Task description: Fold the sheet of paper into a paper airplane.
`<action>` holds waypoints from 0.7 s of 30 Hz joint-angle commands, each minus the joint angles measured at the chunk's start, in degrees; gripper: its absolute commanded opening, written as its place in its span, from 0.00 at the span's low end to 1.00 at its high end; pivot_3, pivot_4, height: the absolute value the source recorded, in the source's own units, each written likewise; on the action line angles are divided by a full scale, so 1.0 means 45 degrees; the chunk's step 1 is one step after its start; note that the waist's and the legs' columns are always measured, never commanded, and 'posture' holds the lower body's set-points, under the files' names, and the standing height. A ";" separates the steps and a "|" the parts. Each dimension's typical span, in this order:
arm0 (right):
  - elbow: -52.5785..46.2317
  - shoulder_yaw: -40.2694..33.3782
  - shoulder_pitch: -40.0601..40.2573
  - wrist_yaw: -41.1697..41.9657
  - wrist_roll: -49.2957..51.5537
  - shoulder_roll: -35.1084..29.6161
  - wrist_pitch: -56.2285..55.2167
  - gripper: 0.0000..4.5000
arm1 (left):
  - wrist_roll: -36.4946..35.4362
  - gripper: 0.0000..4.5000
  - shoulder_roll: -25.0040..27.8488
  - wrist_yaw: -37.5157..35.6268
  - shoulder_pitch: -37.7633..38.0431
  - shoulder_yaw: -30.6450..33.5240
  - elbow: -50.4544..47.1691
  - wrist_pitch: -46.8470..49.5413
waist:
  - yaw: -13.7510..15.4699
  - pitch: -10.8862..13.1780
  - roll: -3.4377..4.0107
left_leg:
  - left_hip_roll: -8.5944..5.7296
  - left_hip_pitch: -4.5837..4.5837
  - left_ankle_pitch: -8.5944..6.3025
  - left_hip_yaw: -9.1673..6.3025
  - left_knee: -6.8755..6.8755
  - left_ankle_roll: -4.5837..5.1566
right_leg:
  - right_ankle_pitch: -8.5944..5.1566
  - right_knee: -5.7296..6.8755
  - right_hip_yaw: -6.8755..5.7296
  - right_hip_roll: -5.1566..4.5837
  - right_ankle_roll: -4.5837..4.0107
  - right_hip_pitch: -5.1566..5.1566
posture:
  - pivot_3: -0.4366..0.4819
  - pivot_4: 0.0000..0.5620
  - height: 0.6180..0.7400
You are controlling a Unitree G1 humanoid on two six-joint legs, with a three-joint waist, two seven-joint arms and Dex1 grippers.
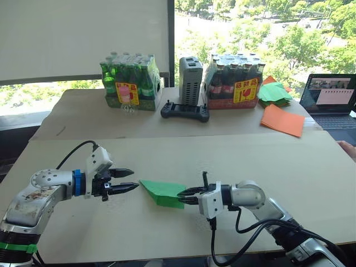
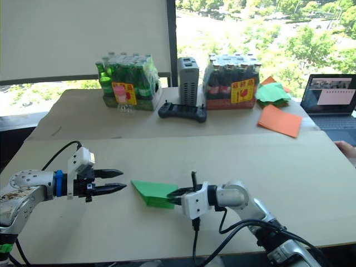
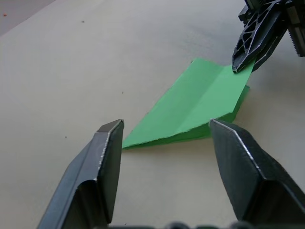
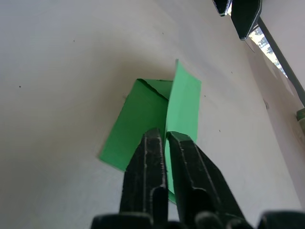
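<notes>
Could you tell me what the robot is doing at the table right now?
It is folding a paper airplane. The right gripper is shut on the wide end of the sheet of paper, a green pointed wedge lying on the table. The left gripper is open, level with the paper's pointed tip and just short of it, not touching. Packs of bottles, a controller and spare paper sit at the far side.

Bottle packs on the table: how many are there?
2. The pack of green bottles stands at the table's far edge on the robot's left; the pack of dark bottles stands to its right, with a grey box between them.
</notes>
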 commanded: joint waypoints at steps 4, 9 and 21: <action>-0.1776 -0.0702 0.0350 0.0118 0.1031 -0.0032 0.1229 0.37 | 0.0223 0.08 -0.0305 -0.0186 -0.1139 -0.0658 0.0565 -0.0438 | 0.0067 0.0000 0.0000 | -0.0005 -0.0002 0.0000 -0.0002 0.0008 0.0000 | 0.0000 0.0000 -0.0001 -0.0003 0.0000 0.0003 | 0.48 0.27 0.47; -0.3654 -0.1308 0.0926 -0.0286 0.1968 0.0305 0.3842 0.37 | 0.1119 0.08 -0.0795 -0.0842 -0.2356 -0.1976 0.2226 -0.1494 | 0.0048 -0.0001 -0.0002 | -0.0001 -0.0005 -0.0001 -0.0002 0.0011 0.0001 | 0.0000 0.0002 -0.0001 -0.0001 0.0000 0.0003 | 0.48 0.27 0.47; -0.7032 -0.1819 0.1766 -0.0361 0.3049 0.0380 0.7863 0.37 | 0.3789 0.08 -0.1639 -0.1847 -0.3230 -0.4234 0.5293 -0.4760 | 0.0036 -0.0002 -0.0003 | -0.0003 -0.0013 -0.0002 -0.0003 0.0016 0.0003 | 0.0001 0.0000 -0.0004 -0.0006 0.0001 0.0001 | 0.48 0.27 0.47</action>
